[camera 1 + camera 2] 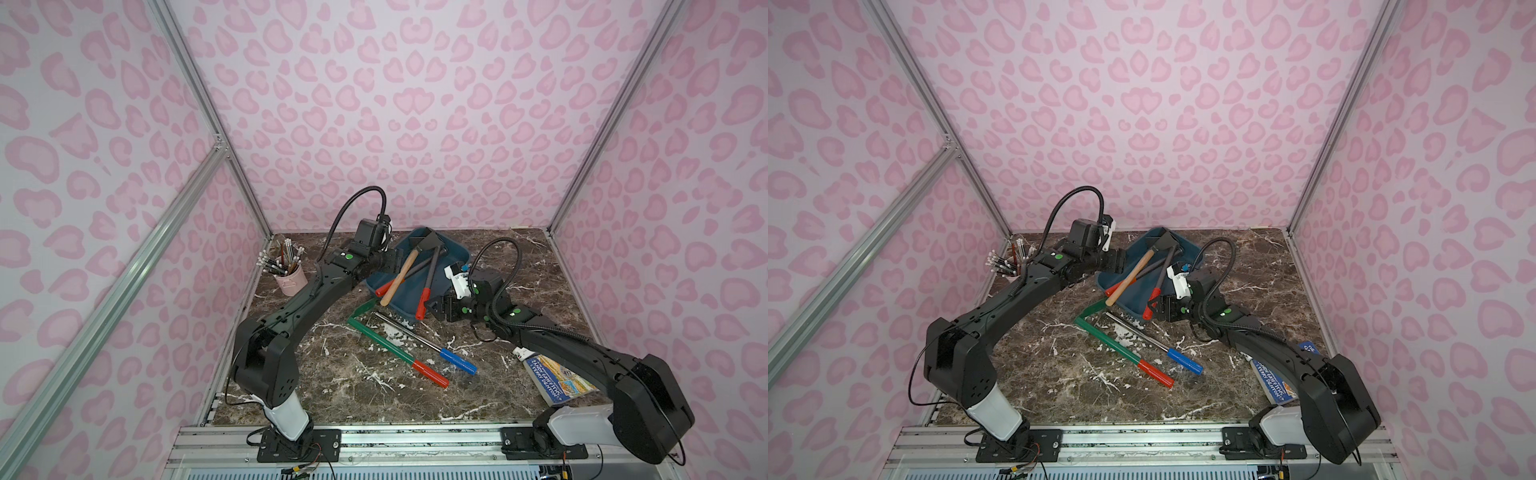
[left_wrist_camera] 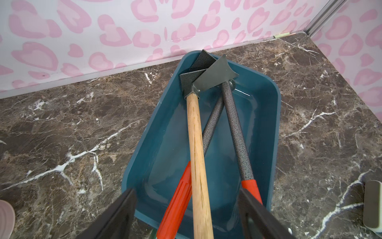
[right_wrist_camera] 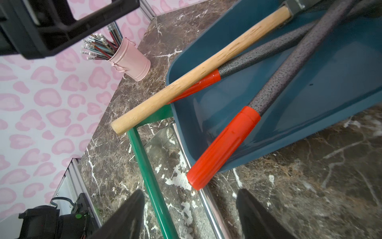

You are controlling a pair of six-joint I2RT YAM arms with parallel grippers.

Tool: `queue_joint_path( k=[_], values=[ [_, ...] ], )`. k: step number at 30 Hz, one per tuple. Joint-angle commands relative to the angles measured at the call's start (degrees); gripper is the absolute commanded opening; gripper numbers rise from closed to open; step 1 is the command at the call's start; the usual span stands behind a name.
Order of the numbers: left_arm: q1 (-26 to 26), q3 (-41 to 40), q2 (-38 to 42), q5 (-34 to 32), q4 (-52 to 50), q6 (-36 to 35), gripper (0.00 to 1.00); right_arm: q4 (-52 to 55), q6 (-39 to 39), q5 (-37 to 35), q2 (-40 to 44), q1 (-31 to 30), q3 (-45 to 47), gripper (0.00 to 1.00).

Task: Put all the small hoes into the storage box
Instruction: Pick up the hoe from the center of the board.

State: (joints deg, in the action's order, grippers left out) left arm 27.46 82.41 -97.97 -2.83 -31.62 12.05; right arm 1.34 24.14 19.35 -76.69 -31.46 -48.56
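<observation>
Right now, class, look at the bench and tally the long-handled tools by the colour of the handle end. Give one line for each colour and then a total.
Red grip: 3, two grey tools in the storage box, one green tool.
Blue grip: 1, the chrome tool.
Bare wood: 1, the wooden-handled hoe.
Total: 5

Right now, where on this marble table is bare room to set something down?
Free: the front strip between the green tool and the rail; the far right corner beyond the storage box. Crowded: around that box, tools overhanging.
</observation>
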Motion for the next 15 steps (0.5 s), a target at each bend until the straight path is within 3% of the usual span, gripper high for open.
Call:
queue_joint_path(
  k=[1,15],
  values=[
    [0.03,-2.02,1.58,-0.69,3.84,1.04,0.81,0.97,-4.20,0.12,1.04,-1.74,0.08,0.74],
    [0.31,-16.19,12.34,-0.58,7.74,2.79,0.80,6.96,-13.70,-1.74,-0.99,-11.74,-2.06,0.73]
  ],
)
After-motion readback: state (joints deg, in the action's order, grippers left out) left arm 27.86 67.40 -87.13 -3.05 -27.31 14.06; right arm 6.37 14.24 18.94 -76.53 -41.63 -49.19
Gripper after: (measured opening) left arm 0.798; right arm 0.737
